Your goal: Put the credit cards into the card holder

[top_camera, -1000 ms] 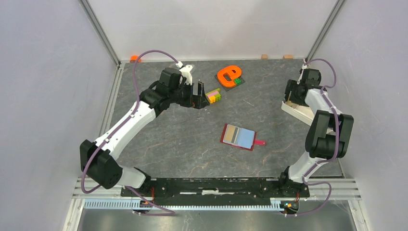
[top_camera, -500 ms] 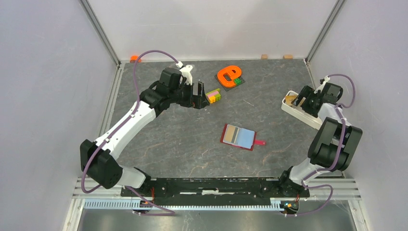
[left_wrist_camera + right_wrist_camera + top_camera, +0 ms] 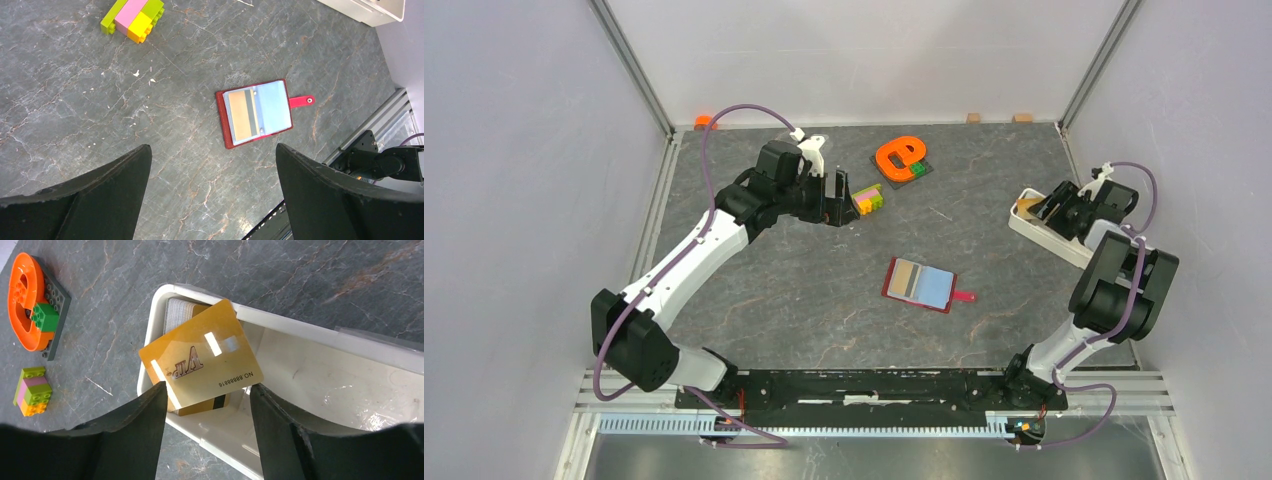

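Note:
The card holder (image 3: 921, 284) lies open mid-table, dark red with a light-blue inside and its snap tab to the right. A tan credit card (image 3: 241, 115) sits in the left pocket of the card holder (image 3: 270, 131). A stack of credit cards (image 3: 180, 312) stands at the end of the white tray (image 3: 300, 327), and a gold card (image 3: 200, 355) lies askew on top. My right gripper (image 3: 206, 387) hovers at this card's near edge with its jaws apart, one either side; I cannot tell if they touch it. It is over the tray in the top view (image 3: 1052, 208). My left gripper (image 3: 212, 150) hangs open and empty, high over the far left (image 3: 839, 195).
Multicoloured toy bricks (image 3: 869, 199) lie just right of the left gripper. An orange piece on a grey plate (image 3: 899, 157) sits behind them. The white tray (image 3: 1049, 235) is by the right wall. Frame posts and walls close in the table on three sides.
The right arm has swung its wrist to the right and turned back over the tray's card end, its jaws widening and then narrowing. The left arm and the card holder have not moved.

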Action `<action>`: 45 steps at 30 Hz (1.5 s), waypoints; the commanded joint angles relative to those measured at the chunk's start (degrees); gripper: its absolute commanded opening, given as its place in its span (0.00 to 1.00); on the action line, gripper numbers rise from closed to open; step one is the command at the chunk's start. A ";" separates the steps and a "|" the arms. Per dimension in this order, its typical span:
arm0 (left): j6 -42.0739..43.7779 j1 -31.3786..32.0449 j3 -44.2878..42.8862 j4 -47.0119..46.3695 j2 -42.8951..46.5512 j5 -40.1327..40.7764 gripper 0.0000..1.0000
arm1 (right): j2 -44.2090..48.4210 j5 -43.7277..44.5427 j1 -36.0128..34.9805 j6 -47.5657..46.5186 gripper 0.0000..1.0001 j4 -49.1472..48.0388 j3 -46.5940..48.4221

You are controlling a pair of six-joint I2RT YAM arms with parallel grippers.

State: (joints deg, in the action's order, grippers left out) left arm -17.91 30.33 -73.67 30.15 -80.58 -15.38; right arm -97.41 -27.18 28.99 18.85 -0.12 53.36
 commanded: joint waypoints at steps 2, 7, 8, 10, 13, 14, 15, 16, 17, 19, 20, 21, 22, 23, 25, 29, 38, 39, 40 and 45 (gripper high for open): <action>1.04 -0.27 -0.45 -1.06 -0.23 -0.75 1.00 | 0.04 -2.31 0.53 1.77 0.60 -5.38 -0.32; 1.04 -0.27 -0.43 -1.06 -0.41 -0.71 1.00 | 0.95 -1.92 0.89 2.37 0.49 -6.82 -0.67; 1.04 -0.27 -0.45 -1.05 -0.53 -0.71 1.00 | 1.06 -1.79 0.95 2.61 0.48 -7.44 -0.88; 1.04 -0.25 -0.43 -1.06 -0.48 -0.71 1.00 | 0.97 -1.89 0.98 3.22 0.47 -8.51 -1.06; 1.07 -0.27 -0.47 -1.06 -0.53 -0.73 1.00 | 0.43 -2.18 0.98 3.86 0.45 -9.95 -1.03; 1.12 -0.27 -0.48 -1.06 -0.59 -0.72 1.00 | 0.15 -2.07 0.98 3.90 0.45 -9.64 -0.86; 1.12 -0.22 -0.42 -1.06 -0.63 -0.71 1.00 | -0.09 -1.25 0.98 3.75 0.46 -8.52 -0.45; 1.14 -0.24 -0.49 -1.06 -0.67 -0.80 1.00 | -0.07 -0.03 1.00 3.36 0.49 -7.43 -0.21; 1.12 -0.27 -0.43 -1.06 -0.78 -0.87 1.00 | -0.03 0.98 1.05 3.08 0.53 -6.94 -0.32; 1.13 -0.25 -0.44 -1.06 -0.77 -0.88 1.00 | 0.04 2.53 1.19 3.13 0.57 -6.81 -0.95; 1.12 -0.20 -0.49 -1.06 -0.80 -0.84 1.00 | -0.18 2.54 1.24 3.38 0.59 -7.08 -1.23; 1.15 -0.27 -0.43 -1.07 -0.80 -0.84 1.00 | -0.52 2.72 1.24 3.67 0.60 -7.08 -1.34; 1.12 -0.27 -0.45 -1.06 -0.80 -0.80 1.00 | -0.88 2.64 1.24 3.79 0.61 -7.29 -1.38; 1.12 -0.27 -0.44 -1.04 -0.78 -0.82 1.00 | -1.20 2.52 1.24 3.95 0.62 -7.74 -1.53; 1.21 -0.27 -0.45 -1.06 -0.67 -0.80 1.00 | -1.76 2.00 1.24 4.26 0.63 -9.04 -1.77; 1.32 -0.22 -0.43 -1.06 -0.58 -0.71 1.00 | -3.54 -0.16 1.24 5.61 0.61 -11.49 -1.77; 1.38 -0.25 -0.49 -1.00 -0.96 -0.73 1.00 | -4.16 -3.20 1.20 7.56 0.49 -16.93 -2.31; 1.39 -0.27 -0.45 -1.05 -0.95 -0.62 1.00 | -4.11 -3.50 1.24 7.75 0.47 -17.38 -2.30; 1.39 -0.27 -0.43 -1.06 -0.93 -0.62 1.00 | -4.01 -3.73 1.24 8.05 0.44 -17.93 -2.30; 1.49 -0.27 -0.51 -0.82 -1.06 -0.53 1.00 | -3.00 -4.63 1.33 9.52 0.33 -20.89 -3.07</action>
State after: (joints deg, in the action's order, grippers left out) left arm -17.91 30.35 -73.67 30.15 -81.19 -15.38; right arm -101.32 -30.02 30.04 27.00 -15.94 50.89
